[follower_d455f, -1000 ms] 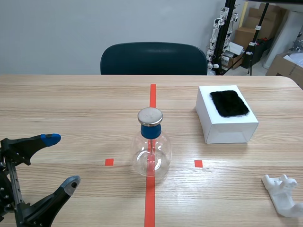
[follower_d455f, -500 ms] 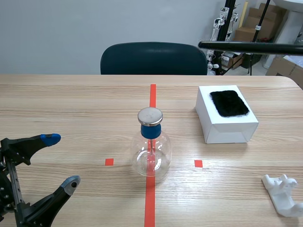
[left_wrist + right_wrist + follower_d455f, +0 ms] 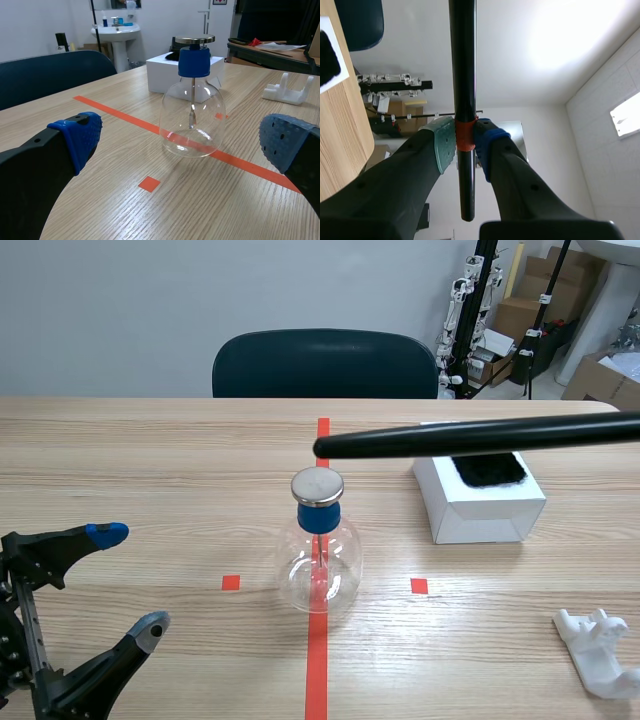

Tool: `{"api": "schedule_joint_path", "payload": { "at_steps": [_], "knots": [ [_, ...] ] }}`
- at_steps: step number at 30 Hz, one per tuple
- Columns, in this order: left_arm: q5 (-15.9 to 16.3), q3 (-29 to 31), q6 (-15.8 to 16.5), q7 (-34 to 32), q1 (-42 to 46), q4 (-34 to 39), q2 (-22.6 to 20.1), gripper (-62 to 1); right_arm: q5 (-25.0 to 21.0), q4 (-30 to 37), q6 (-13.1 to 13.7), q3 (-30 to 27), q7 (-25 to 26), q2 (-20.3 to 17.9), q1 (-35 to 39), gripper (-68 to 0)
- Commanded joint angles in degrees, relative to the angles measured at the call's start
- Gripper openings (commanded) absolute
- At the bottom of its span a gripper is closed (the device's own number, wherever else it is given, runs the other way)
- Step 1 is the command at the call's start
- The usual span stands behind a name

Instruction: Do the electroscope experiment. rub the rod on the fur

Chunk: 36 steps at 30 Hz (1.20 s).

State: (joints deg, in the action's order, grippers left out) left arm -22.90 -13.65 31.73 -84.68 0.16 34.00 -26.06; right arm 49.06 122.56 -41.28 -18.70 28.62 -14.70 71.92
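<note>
Found the rod point(image 3: 470, 438) clamped in the right jaws, with the pads point(image 3: 445, 145) pressed to either side of its orange-red band, a short stub left behind the grip and the long end running ahead. Observed it lying level across the scene view from the right edge, with the tip ending over the red centre line and showing just above the metal cap point(image 3: 317, 485) of the electroscope flask point(image 3: 320, 560). Saw no touch with the cap. Noted the fur point(image 3: 490, 472), a black patch on top of the white box point(image 3: 480, 512), partly hidden behind the rod. Cannot tell for certain whether rod and fur meet; judged apart, with the rod raised clear. Found the left jaws spread wide and holding nothing, low at the near left of the desk point(image 3: 150, 460), with the flask ahead of them. Logged a white plastic holder point(image 3: 598, 650) at the near right, with nothing in it.

Judged step in hand: bringing the rod to the fur, rubbing not yet begun. Next move calls for lowering the shaft onto the patch, then stroking lengthwise under light pressure, keeping the tip off the cap and avoiding any shove to the box.
</note>
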Motion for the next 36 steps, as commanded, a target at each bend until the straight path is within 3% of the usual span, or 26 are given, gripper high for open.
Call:
{"api": "schedule_joint_path", "payload": {
  "at_steps": [1, 36],
  "knots": [
    [0.8, 0.1, 0.1, -1.0, -0.2, 0.9, -0.5, 1.4, -1.4, 0.4, -1.7, -0.7, 1.0, 0.5, 1.3, -66.9],
    [0.8, 0.1, 0.1, -1.1, -0.2, 0.9, -0.5, 1.4, -1.7, 0.4, -2.4, -0.7, 2.4, 1.0, 2.0, -66.9]
  ]
}}
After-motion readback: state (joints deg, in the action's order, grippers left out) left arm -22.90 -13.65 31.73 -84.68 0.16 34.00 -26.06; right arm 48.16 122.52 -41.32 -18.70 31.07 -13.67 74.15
